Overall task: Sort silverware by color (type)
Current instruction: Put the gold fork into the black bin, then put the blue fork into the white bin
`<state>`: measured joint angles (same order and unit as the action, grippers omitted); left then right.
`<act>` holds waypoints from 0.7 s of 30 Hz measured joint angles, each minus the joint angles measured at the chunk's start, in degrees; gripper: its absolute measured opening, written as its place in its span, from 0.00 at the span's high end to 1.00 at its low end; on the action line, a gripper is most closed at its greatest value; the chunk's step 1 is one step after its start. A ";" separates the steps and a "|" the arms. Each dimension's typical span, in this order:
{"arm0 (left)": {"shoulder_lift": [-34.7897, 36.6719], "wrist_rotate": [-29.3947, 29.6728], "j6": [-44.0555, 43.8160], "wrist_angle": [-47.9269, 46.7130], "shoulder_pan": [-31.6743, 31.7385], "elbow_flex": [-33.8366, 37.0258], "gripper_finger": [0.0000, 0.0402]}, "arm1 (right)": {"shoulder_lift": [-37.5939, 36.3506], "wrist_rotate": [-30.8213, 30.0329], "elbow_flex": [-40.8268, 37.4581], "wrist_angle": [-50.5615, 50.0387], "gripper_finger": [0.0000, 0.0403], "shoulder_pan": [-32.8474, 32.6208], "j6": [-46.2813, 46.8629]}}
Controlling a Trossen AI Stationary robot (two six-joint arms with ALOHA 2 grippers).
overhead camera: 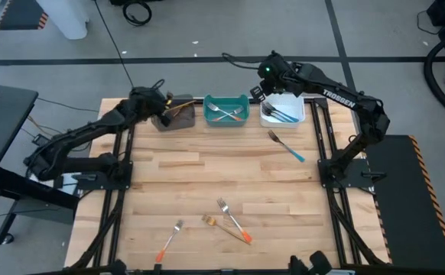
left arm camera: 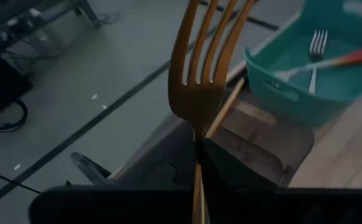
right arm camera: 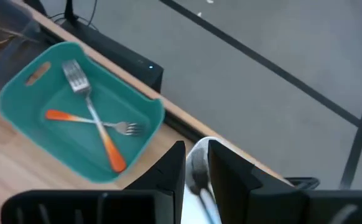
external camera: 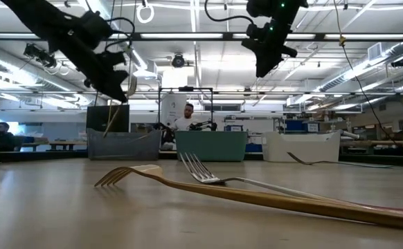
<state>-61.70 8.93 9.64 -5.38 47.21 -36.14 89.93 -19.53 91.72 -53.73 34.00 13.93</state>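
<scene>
Left gripper [overhead camera: 164, 109] is up over the grey bin [overhead camera: 178, 121] at the table's far edge, clamped tight on a gold fork [left arm camera: 201, 74], tines pointing away from the wrist. Beside that bin sits the teal bin [overhead camera: 225, 100], with two orange-handled forks [right arm camera: 94, 127] crossed inside it. Right gripper [overhead camera: 262, 92] hovers by the white bin's [overhead camera: 300, 115] far left corner; blue-handled forks [overhead camera: 282, 114] lie in there, and its fingers [right arm camera: 167, 171] stand a little apart, whether pinching anything I cannot tell. Out on the wooden table [overhead camera: 207, 164], one blue-handled fork [overhead camera: 286, 146] lies just in front of the white bin. Near the front edge there's an orange-handled fork [overhead camera: 169, 240] on its own, and another one [overhead camera: 234, 220] lying touching a gold fork [overhead camera: 221, 223].
</scene>
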 joint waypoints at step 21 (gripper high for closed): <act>-6.94 2.87 -1.68 -0.60 0.63 -9.29 0.72 | 0.02 7.99 0.00 -1.28 0.81 10.11 -2.00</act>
<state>-68.64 11.80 7.97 -5.98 47.83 -45.43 89.95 -11.54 91.72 -55.01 44.11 11.93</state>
